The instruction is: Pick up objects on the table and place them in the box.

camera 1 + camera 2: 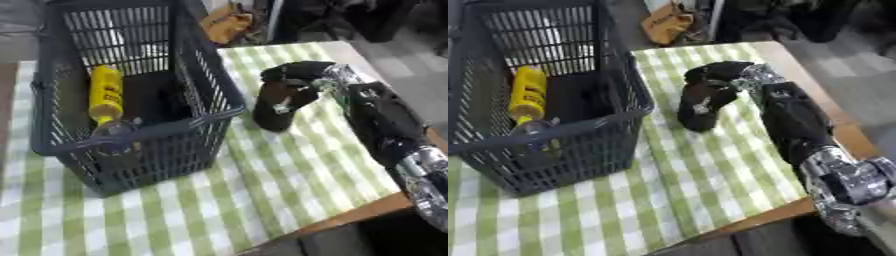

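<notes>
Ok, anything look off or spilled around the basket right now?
Nothing spilled. The yellow bottle lies inside the basket, which sits askew on the checked cloth. The right robot hand hangs over the cloth beside it.

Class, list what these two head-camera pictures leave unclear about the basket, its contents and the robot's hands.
- Basket: its left side is cut off in the right eye view.
- Yellow bottle: label blurred.
- Right hand: motion blur hides whether it holds anything.
- Left hand: in no view.
</notes>
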You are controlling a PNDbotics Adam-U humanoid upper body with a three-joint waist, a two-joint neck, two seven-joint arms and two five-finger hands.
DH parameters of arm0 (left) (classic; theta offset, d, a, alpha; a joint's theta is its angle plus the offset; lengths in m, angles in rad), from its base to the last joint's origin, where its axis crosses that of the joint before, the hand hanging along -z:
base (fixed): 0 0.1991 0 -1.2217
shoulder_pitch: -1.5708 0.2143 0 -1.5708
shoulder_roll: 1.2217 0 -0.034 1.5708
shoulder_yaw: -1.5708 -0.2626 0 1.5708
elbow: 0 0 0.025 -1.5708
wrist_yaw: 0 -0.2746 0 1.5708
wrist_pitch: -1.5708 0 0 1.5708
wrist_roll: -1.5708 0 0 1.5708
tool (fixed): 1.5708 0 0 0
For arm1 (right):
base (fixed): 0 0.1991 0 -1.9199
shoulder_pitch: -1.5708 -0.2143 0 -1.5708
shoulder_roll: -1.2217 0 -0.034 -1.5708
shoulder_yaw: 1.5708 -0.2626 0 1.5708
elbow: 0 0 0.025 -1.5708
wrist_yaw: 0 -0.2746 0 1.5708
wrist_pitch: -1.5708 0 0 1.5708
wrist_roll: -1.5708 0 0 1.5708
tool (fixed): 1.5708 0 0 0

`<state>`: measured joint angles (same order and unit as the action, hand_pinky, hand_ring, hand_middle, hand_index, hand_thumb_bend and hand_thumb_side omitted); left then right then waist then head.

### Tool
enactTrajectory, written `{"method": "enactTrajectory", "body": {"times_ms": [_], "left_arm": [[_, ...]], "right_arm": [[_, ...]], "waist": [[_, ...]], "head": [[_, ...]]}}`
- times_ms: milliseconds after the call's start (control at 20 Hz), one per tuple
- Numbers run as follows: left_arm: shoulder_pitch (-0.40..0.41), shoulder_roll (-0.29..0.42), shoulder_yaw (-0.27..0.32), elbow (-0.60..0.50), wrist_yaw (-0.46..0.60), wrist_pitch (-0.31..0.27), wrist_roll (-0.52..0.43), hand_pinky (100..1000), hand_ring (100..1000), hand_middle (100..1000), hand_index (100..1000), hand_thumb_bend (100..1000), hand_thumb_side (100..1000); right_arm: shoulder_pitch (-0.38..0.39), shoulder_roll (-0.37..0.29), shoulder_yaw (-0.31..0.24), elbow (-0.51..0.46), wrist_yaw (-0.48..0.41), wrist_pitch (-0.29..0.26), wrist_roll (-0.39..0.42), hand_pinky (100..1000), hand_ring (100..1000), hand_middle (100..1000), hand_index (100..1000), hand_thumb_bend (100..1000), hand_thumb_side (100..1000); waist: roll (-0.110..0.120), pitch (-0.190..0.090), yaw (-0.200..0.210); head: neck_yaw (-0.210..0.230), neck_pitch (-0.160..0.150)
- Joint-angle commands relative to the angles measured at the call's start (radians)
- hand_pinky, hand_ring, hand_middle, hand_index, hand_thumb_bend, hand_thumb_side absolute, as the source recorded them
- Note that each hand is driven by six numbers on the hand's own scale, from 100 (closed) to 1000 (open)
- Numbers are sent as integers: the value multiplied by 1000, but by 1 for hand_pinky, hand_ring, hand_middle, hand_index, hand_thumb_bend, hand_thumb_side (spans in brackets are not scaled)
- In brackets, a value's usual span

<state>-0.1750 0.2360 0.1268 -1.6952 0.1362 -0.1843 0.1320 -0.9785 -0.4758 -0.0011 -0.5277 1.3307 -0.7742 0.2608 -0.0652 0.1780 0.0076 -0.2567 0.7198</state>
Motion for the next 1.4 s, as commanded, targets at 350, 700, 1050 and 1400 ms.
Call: {"method": "enactTrajectory", "body": {"times_ms": [350,700,1050,1400], "left_arm": [[-10,15,3,-15,3,-2,-1,434,959,840,824,732,843],[-11,15,3,-14,3,-2,-1,434,959,840,824,732,843],[-11,14,3,-14,3,-2,-2,435,959,840,824,733,843],[-9,13,1,-12,4,-1,-5,434,959,840,823,733,843]], "right_arm": [[0,-21,-11,-67,-105,51,146,313,556,887,900,394,100],[1,-23,-22,-151,-155,85,112,206,480,798,792,397,100],[-32,-29,-49,-229,-143,110,-1,193,469,791,779,401,120],[-117,-24,-72,-307,-44,166,-88,238,470,824,782,405,142]], "waist": [[11,-15,0],[10,-14,-1],[10,-15,0],[12,-21,7]], "head": [[0,-11],[1,-11],[2,-12],[-1,-9]]}}
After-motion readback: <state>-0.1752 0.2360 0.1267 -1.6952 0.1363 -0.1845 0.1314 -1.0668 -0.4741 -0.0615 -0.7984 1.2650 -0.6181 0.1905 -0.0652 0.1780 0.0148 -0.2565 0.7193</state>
